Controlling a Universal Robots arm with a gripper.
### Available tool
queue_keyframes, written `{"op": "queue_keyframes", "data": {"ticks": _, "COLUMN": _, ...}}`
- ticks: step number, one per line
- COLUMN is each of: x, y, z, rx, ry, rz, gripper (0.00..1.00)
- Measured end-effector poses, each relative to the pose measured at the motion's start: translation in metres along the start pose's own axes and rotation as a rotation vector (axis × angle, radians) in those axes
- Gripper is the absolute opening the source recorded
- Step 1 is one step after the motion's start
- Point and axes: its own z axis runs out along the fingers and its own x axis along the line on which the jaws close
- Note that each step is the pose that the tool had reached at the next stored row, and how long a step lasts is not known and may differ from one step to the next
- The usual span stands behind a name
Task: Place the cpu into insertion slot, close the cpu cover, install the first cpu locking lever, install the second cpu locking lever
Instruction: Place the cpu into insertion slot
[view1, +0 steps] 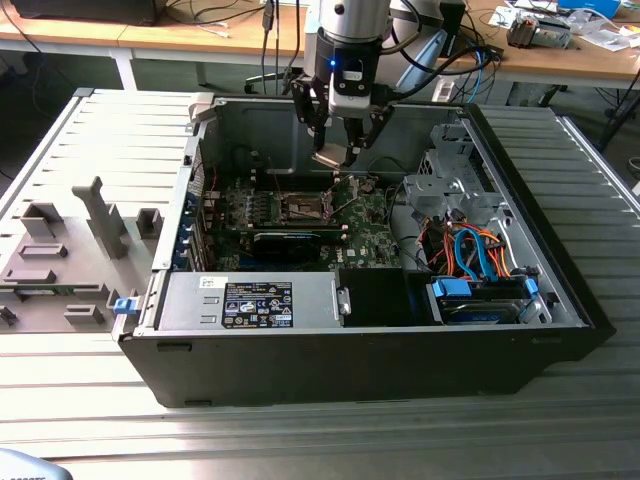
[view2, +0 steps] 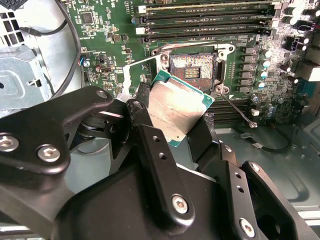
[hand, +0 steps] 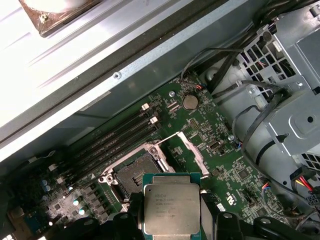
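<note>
Gripper (view1: 333, 150) grasping the cpu (hand: 171, 209), grey print on its lid; in the exterior view, insertion slot (view1: 303, 207) at its seven o'clock.

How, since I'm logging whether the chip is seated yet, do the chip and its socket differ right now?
The chip is clamped in the gripper, held clear of the green board; the socket sits fixed on that board, empty. The chip's face is pale silver; the socket's centre is dark brownish with a metal rim. Both are square and look about the same size.
</note>
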Motion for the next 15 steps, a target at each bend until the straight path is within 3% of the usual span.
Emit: {"op": "queue_keyframes", "data": {"ticks": 15, "x": 0.0000, "y": 0.0000, "z": 0.0003, "rx": 0.0000, "ry": 0.0000, "rz": 0.007, "gripper": 0.55}}
